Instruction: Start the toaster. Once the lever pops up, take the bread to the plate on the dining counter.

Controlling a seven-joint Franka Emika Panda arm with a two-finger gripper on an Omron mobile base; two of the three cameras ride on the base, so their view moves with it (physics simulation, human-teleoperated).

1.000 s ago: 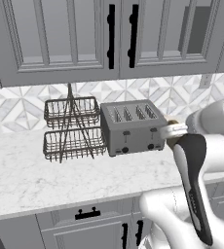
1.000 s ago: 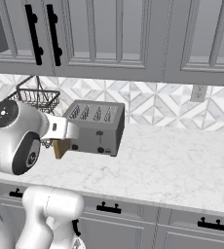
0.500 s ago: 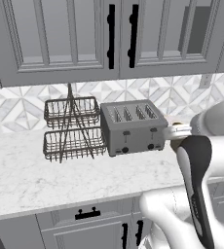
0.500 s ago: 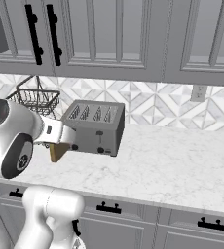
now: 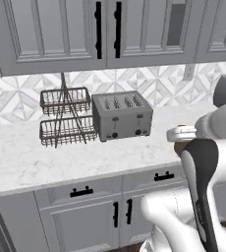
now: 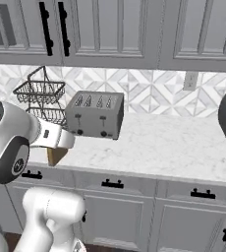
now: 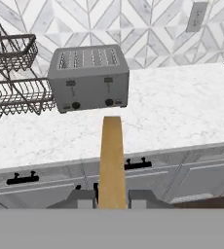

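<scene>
Toaster: the toaster (image 7: 89, 78) sits on the marble table (image 7: 182, 112), near the tiled wall; its two levers are up and its four slots look empty.
Bread: the bread (image 7: 112, 163) is off the table, out in front of the toaster, edge-on in the hand view, seen from the right base view as a tan piece (image 6: 56, 155) under the white wrist.
Fingers: the fingers (image 7: 113, 198) are closed tight on the bread, one on each flat side.
Rack: the two-tier wire basket rack (image 5: 66, 118) stands just beside the toaster, on its left in the left base view.
Cabinets: grey cabinets (image 6: 110, 29) hang above the toaster.
</scene>
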